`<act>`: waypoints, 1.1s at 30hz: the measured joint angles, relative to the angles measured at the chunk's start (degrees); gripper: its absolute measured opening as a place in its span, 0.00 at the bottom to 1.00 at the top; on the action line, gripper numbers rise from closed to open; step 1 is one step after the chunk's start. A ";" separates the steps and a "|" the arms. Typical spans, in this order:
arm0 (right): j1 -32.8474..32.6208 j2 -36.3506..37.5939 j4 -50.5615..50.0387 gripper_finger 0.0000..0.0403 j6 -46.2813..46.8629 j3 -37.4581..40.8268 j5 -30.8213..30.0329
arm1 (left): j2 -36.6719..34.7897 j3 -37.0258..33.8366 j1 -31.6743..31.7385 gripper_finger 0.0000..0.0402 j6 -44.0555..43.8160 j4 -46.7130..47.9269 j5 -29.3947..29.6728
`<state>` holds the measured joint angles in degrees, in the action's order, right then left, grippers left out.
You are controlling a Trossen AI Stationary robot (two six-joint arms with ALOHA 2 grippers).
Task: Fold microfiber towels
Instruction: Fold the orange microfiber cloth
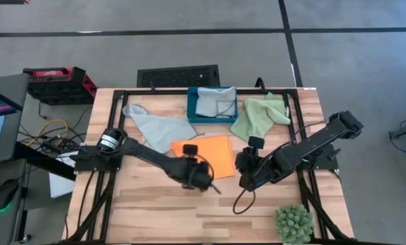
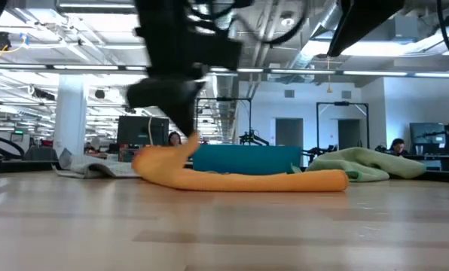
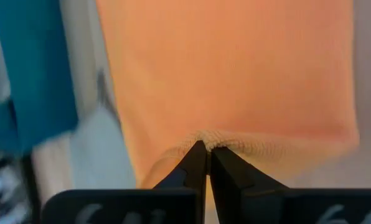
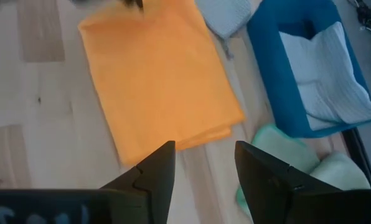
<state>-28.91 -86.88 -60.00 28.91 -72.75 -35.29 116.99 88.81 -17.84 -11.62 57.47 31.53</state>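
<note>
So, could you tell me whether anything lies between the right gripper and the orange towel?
Nothing visible does. The right gripper, jaws open, hovers just off the orange towel, with only bare table between. The left gripper already pinches the towel's edge.

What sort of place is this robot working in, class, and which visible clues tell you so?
Probably an open-plan lab or office: the low view shows desk monitors and ceiling strip lights behind the wooden table, and a concrete floor surrounds it.
</note>
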 joint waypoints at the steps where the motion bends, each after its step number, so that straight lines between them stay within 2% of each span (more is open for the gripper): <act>1: 0.00 0.42 0.02 0.47 0.14 -0.01 -0.08 | 0.00 0.03 0.84 0.00 2.09 -2.98 -0.60; 6: -0.72 2.87 -1.70 0.46 1.20 0.00 -0.37 | 0.00 0.03 3.86 0.00 10.24 -14.29 -1.10; 15: -1.11 6.11 -2.59 0.47 1.24 0.02 -0.66 | 0.02 0.03 7.09 0.00 16.15 -28.51 -2.73; 29: -1.09 6.40 -2.57 0.46 1.20 0.02 -0.70 | 1.97 0.14 7.95 0.00 24.51 -40.93 -6.45; 33: -1.09 6.37 -2.57 0.46 1.26 0.02 -0.70 | 2.38 0.03 7.95 0.00 25.56 -40.94 -6.45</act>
<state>-30.00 -80.51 -62.57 30.17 -72.73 -35.99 119.37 88.84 -9.89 13.94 16.53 25.08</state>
